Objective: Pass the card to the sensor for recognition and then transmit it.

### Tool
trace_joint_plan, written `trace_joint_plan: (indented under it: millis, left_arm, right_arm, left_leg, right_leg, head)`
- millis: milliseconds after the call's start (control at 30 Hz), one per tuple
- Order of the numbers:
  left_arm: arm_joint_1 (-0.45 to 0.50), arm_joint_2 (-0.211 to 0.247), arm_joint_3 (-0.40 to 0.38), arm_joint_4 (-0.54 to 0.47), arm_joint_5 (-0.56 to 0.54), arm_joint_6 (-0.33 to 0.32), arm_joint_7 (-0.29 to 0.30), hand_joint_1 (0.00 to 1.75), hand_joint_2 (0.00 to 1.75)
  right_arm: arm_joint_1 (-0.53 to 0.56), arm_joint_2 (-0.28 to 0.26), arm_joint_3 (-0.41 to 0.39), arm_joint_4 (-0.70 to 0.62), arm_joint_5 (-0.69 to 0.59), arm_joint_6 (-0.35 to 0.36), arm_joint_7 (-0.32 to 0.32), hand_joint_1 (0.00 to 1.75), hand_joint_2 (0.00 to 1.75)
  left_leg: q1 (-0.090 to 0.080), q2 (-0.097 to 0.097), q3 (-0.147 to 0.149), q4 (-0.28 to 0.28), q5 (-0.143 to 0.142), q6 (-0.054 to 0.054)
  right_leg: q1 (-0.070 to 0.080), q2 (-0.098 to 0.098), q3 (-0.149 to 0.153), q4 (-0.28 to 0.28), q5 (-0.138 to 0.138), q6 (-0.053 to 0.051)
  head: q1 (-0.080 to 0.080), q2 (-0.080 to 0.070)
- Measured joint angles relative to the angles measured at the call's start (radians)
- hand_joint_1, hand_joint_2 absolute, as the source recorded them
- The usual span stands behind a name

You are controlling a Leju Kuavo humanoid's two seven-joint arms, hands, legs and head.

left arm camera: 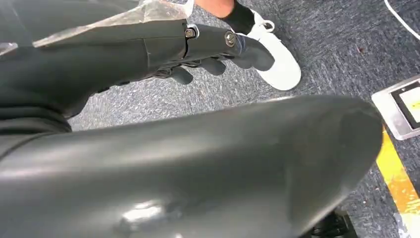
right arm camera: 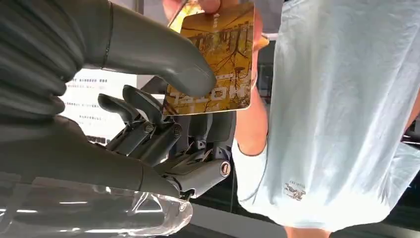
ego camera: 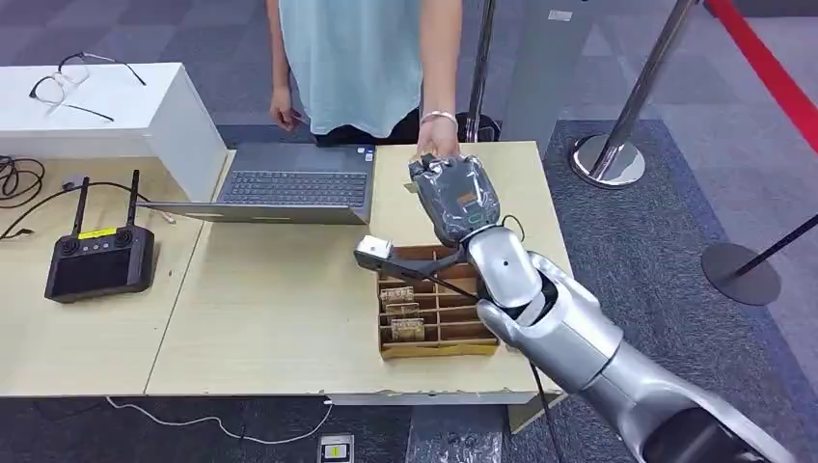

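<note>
While the right hand (ego camera: 453, 198) reaches over the far edge of the wooden table (ego camera: 270, 299), it pinches the yellow card (right arm camera: 215, 59) between thumb and fingers, and a person's hand (ego camera: 436, 145) grips the card's other end. Below the forearm sits a compartmented cardboard tray (ego camera: 434, 323), with a laptop (ego camera: 289, 183) just beside it and a black controller (ego camera: 99, 256) well apart. The left hand (left arm camera: 198, 49) hangs over grey carpet (left arm camera: 322, 44), fingers open and holding nothing.
</note>
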Motion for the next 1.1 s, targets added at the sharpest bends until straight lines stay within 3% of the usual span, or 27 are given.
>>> trace_joint_plan:
  millis: [767, 800, 833, 867, 900, 1100]
  left_arm:
    - [0.000, 0.001, 0.000, 0.000, 0.001, -0.001, 0.001, 0.00, 0.00]
    - [0.000, 0.002, 0.000, 0.000, 0.001, -0.003, 0.003, 0.00, 0.00]
    - [0.000, 0.002, 0.000, 0.000, 0.001, -0.003, 0.004, 0.00, 0.00]
    - [0.000, 0.002, 0.000, 0.000, 0.001, -0.003, 0.004, 0.00, 0.00]
    - [0.000, 0.002, 0.000, 0.000, 0.001, -0.004, 0.004, 0.00, 0.00]
    - [0.000, 0.002, 0.000, 0.000, -0.002, -0.004, 0.004, 0.00, 0.00]
  right_arm:
    - [-0.011, 0.000, 0.007, 0.029, 0.004, 0.002, 0.000, 1.75, 1.75]
    - [-0.011, 0.000, 0.007, 0.031, 0.004, 0.002, 0.000, 1.64, 1.75]
    - [-0.010, 0.000, 0.007, 0.034, 0.004, 0.002, 0.000, 0.51, 1.75]
    - [-0.010, -0.001, 0.007, 0.034, 0.004, 0.002, 0.000, 0.51, 1.75]
    - [-0.009, -0.001, 0.007, 0.034, 0.004, 0.002, 0.000, 0.00, 1.75]
    - [-0.008, -0.001, 0.007, 0.043, 0.020, -0.018, 0.003, 0.00, 1.75]
  left_leg:
    - [0.000, 0.000, 0.000, 0.000, 0.000, 0.000]
    - [0.000, 0.000, 0.000, 0.000, 0.000, 0.000]
    - [0.000, 0.000, 0.000, 0.000, 0.000, 0.000]
    - [0.000, 0.000, 0.000, 0.000, 0.000, 0.000]
    - [0.000, 0.000, 0.000, 0.000, 0.000, 0.000]
    - [0.000, 0.000, 0.000, 0.000, 0.000, 0.000]
  right_leg:
    - [0.000, 0.000, 0.000, 0.000, 0.000, 0.000]
    - [0.000, 0.000, 0.000, 0.000, 0.000, 0.000]
    - [0.000, 0.000, 0.000, 0.000, 0.000, 0.000]
    - [0.000, 0.000, 0.000, 0.000, 0.000, 0.000]
    - [0.000, 0.000, 0.000, 0.000, 0.000, 0.000]
    - [0.000, 0.000, 0.000, 0.000, 0.000, 0.000]
  head:
    - [0.000, 0.000]
    - [0.000, 0.000]
    - [0.000, 0.000]
    - [0.000, 0.000]
    - [0.000, 0.000]
    - [0.000, 0.000]
